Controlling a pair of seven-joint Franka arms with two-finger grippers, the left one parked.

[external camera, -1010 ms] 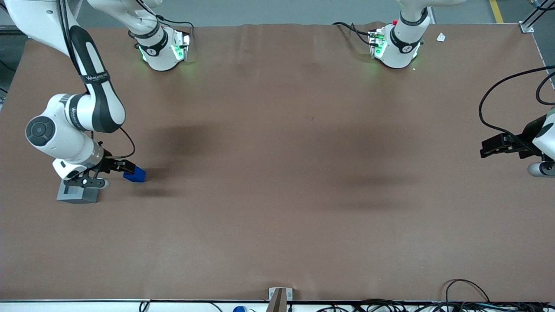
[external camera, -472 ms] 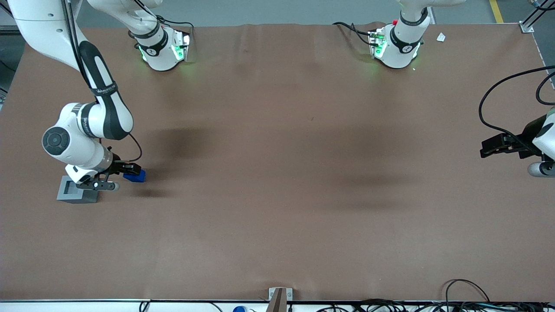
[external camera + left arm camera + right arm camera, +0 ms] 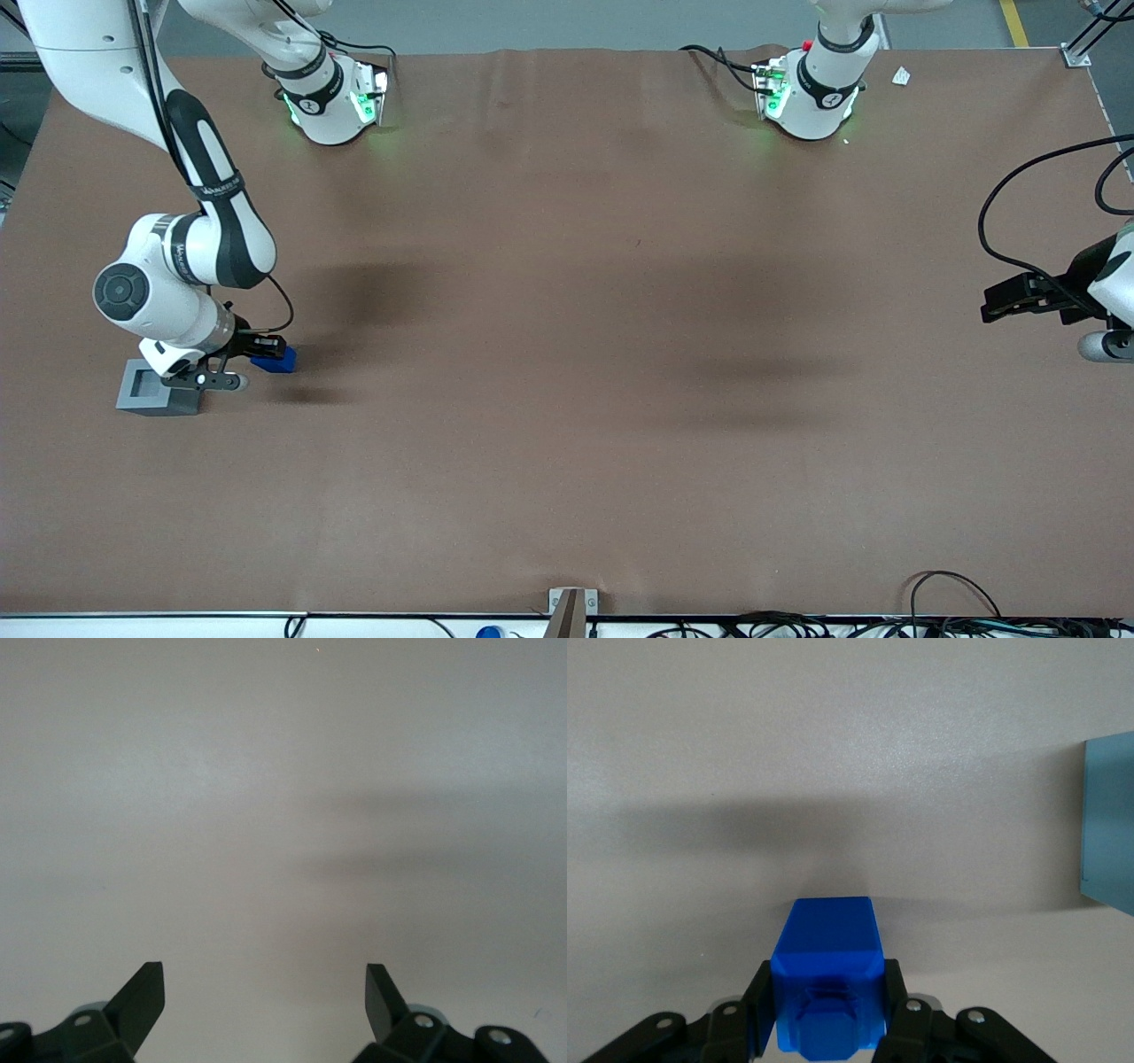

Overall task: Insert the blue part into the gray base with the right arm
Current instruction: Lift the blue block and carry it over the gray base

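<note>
Your right arm had its gripper low over the table, jaws closed on the blue part. The wrist view showed the blue part sitting squarely between the two fingers, one on each side face, so the grip looked centred.

The gray base sat just beside the gripper, toward the working arm's end of the table and a little nearer the front camera, with its square recess open and unobstructed. In the wrist view only one edge of the gray base was visible.

My read: you were at the grasp step, insertion not yet done. To do it well:
- lift the part clear of the base's rim before moving sideways
- square it to the recess walls before descending
- go down slowly; the fit is probably tight and a tilted part would jam
- release only once seated

Writing: there was white lettering on the arm's dark panels, too small to read. No other labels seen.
</note>
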